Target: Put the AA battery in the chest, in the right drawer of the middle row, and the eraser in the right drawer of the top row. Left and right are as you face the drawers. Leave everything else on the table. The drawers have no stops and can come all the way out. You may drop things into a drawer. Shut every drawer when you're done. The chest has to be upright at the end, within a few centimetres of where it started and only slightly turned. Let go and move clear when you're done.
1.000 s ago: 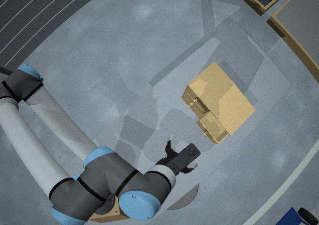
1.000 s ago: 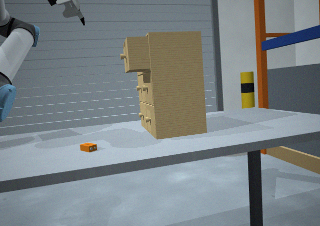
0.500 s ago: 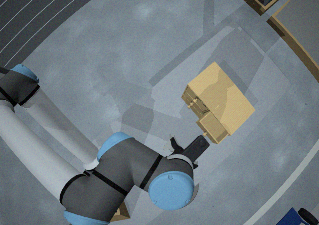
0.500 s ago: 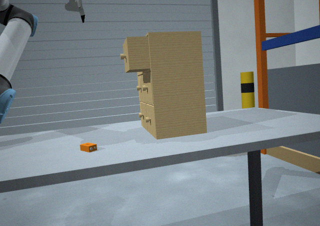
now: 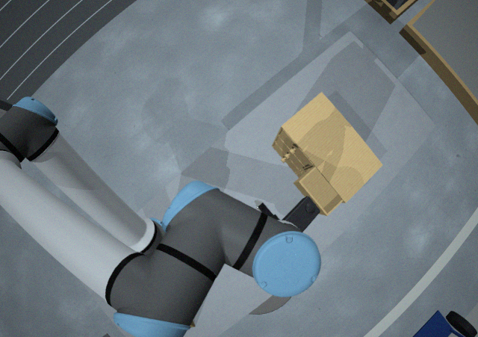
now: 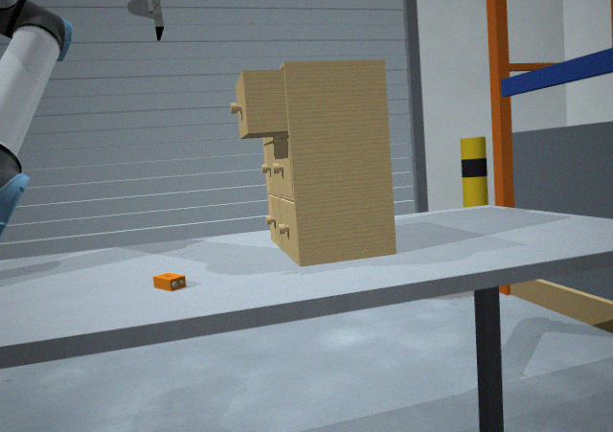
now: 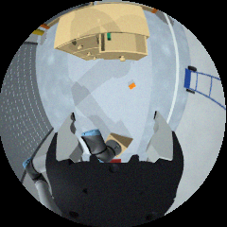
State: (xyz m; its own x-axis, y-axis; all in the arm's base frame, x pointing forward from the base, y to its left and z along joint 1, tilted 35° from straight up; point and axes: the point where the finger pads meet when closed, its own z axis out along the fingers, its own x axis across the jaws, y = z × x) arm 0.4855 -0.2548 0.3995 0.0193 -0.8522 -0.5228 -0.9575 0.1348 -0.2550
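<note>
One drawer out, top right (image 5: 300,187) (image 6: 264,102) (image 7: 125,54), likely left open for loading. Green item (image 7: 109,36) in it, maybe the eraser; AA battery not identifiable. Gripper (image 5: 283,210) (image 6: 158,33) (image 7: 113,112) fingers apart, nothing held, raised probably for clearance. Orange two-terminal block (image 6: 163,282) (image 7: 131,85) on table.

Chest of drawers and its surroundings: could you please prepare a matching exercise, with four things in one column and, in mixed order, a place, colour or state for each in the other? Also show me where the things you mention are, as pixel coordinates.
Things:
1. Top right drawer (image 5: 317,190) (image 6: 264,102) (image 7: 125,44)
2. Small block (image 6: 169,281) (image 7: 131,85)
3. Round post (image 6: 473,170) (image 7: 38,32)
4. Hand truck (image 5: 434,326) (image 7: 187,78)

Descriptions:
A. Yellow with a black band
B. Blue, standing on the floor
C. Pulled out
D. Orange, lying on the table

Right pairs: 1-C, 2-D, 3-A, 4-B
</note>
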